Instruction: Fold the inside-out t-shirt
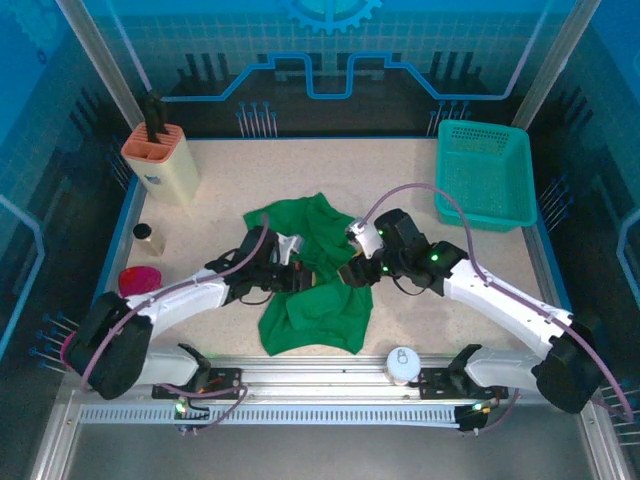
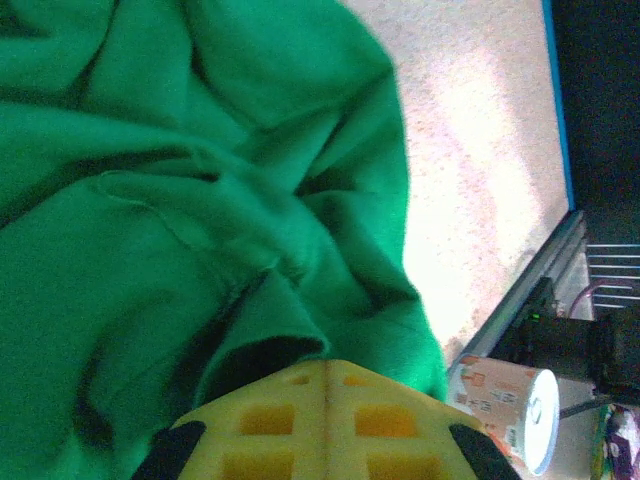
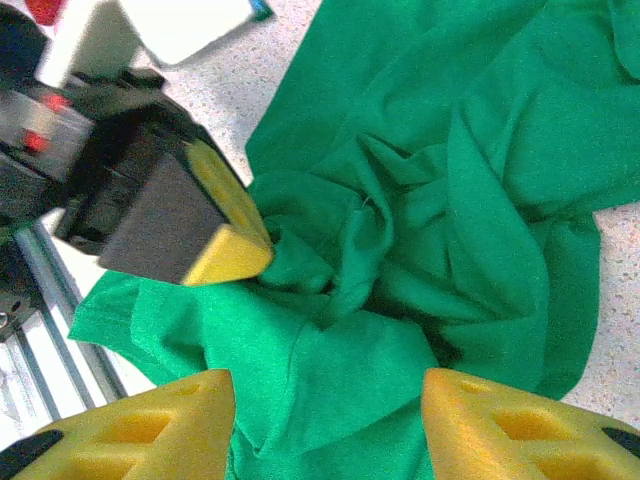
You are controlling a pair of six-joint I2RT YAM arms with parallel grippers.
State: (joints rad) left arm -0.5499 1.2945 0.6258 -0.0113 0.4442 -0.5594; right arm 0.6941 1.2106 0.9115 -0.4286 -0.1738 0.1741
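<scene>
The left gripper [image 2: 325,372] has its two yellow padded fingers clenched flat together, their tips sunk into a raised fold of the crumpled plain green cloth t-shirt [image 1: 318,300], which they pinch near the middle of the heap. Facing it from the other side, the right gripper [image 3: 328,398] hangs just above the same bunched cloth with its yellow fingers [image 3: 500,425] released and spread apart, green fabric showing between them and nothing held. The t-shirt lies rumpled in a loose pile at the centre of the speckled beige table [image 1: 400,165], between the two arms. A teal plastic mesh basket [image 1: 485,178] stands well apart at the far right corner, and a peach-and-cream upright holder block [image 1: 160,162] at the far left. A small white round container [image 1: 402,363] sits by the near rail just beside the cloth's front edge.
</scene>
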